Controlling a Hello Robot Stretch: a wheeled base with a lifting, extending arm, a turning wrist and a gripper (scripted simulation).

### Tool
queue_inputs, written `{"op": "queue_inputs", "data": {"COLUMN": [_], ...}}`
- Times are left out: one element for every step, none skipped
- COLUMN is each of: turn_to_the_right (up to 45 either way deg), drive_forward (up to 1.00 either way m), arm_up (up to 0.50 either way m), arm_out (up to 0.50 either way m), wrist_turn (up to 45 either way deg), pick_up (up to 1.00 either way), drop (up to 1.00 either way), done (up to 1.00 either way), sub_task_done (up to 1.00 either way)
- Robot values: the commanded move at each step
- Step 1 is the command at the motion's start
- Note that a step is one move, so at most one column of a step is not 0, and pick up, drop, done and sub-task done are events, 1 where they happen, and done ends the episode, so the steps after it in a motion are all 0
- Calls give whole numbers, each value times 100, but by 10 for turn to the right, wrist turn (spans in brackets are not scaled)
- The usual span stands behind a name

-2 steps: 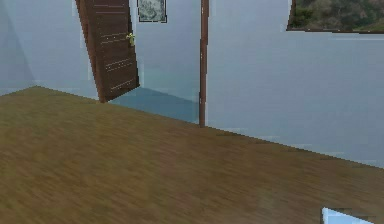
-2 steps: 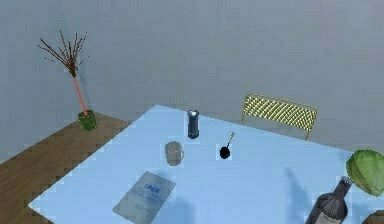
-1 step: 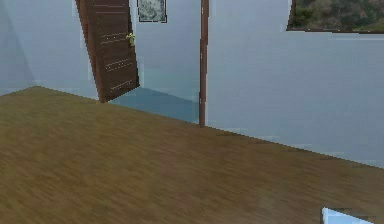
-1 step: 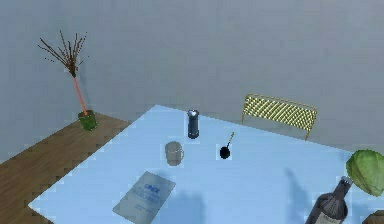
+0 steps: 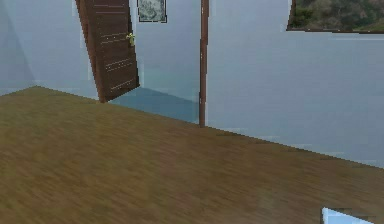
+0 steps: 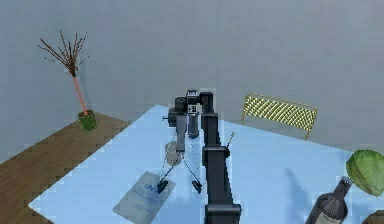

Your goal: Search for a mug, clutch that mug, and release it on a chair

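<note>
The arm (image 6: 215, 170) reaches over the blue desk (image 6: 270, 170) so the hand (image 6: 178, 132) is by a small pale thing (image 6: 172, 152) at its 6 o'clock, maybe the mug; I cannot tell if it holds anything, and the chair (image 6: 280, 112) stands at 2 o'clock

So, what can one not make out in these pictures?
Arm side view: whether the gripper holds anything; a pale thing, too small to name, stands on the table at it.
Arm side view: the green round thing, cut by the right edge; the dark bottle, by the bottom edge.
Forward view: the right wall picture, cut by the top edge.
</note>
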Motion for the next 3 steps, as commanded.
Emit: {"op": "queue_inputs", "data": {"turn_to_the_right": [0,0,0], "drive_forward": [0,0,0], "arm_up": [0,0,0], "arm_out": [0,0,0], "wrist_turn": [450,450,450], "pick_up": [0,0,0], "drop": [0,0,0], "done": [0,0,0], "sub_task_done": [0,0,0]}}
